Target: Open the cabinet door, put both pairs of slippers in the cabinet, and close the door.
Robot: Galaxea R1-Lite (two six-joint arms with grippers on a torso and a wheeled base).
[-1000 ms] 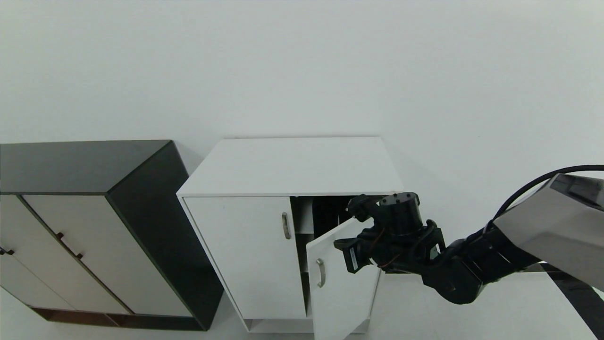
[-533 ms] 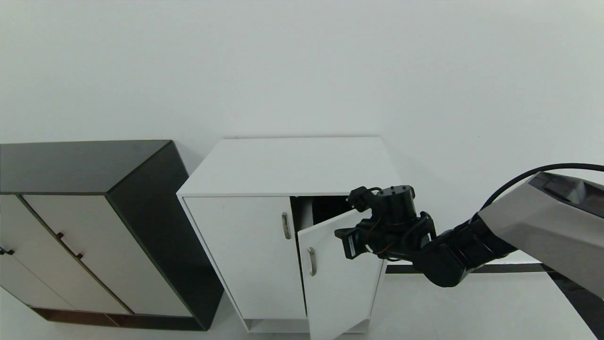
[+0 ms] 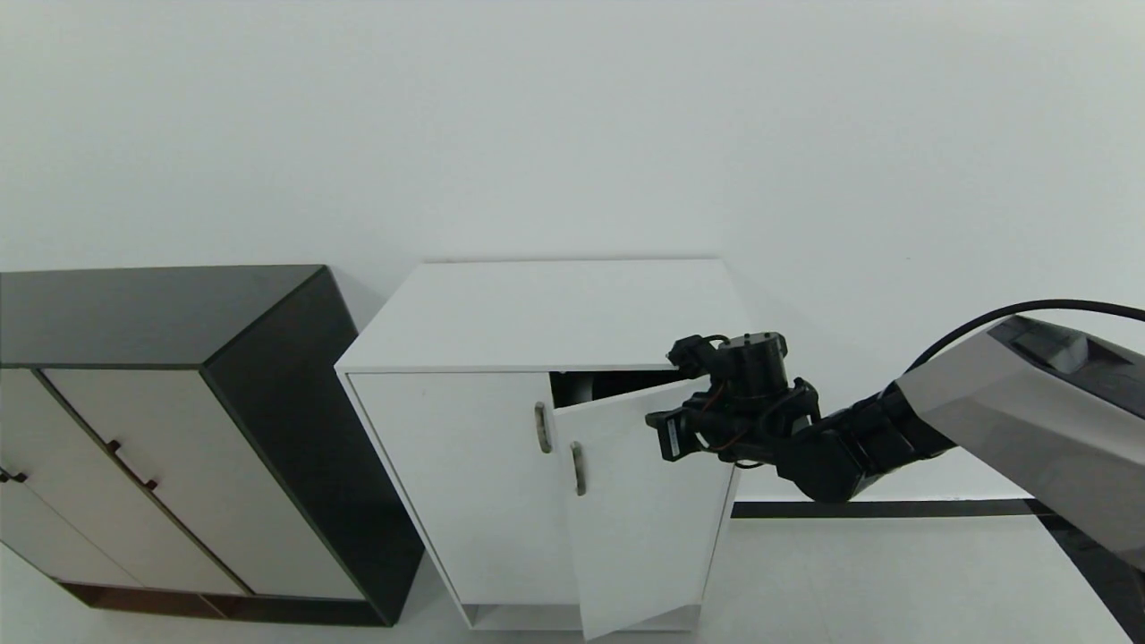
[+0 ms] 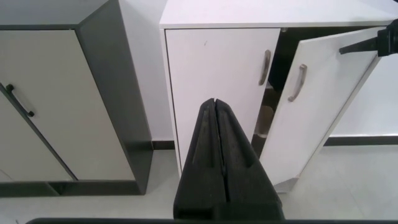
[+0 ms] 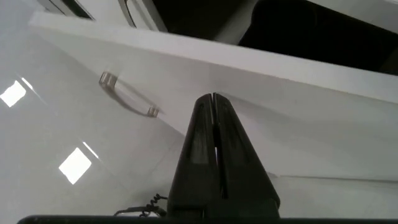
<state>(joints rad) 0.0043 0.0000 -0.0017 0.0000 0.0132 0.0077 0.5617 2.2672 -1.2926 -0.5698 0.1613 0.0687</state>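
Door: the right door (image 3: 640, 501) of the white cabinet (image 3: 546, 313) hangs slightly ajar, hinged on the cabinet's right edge, with a dark gap along the top.
Right gripper (image 5: 214, 98): fingers pinched together, holding nothing, tip at the door's outer face near its top edge.
Left gripper (image 4: 214, 102): also closed and empty, out in front of the cabinet.
Feel: you've got a stiff, light panel that should swing easily. Push flat on the face, or hook the metal handle (image 3: 578, 469) by the free edge.

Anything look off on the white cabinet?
Only the right door: it hangs ajar, angled out from the shut left door, leaving a dark gap along the top. The shut right gripper sits against its face. No damage visible.
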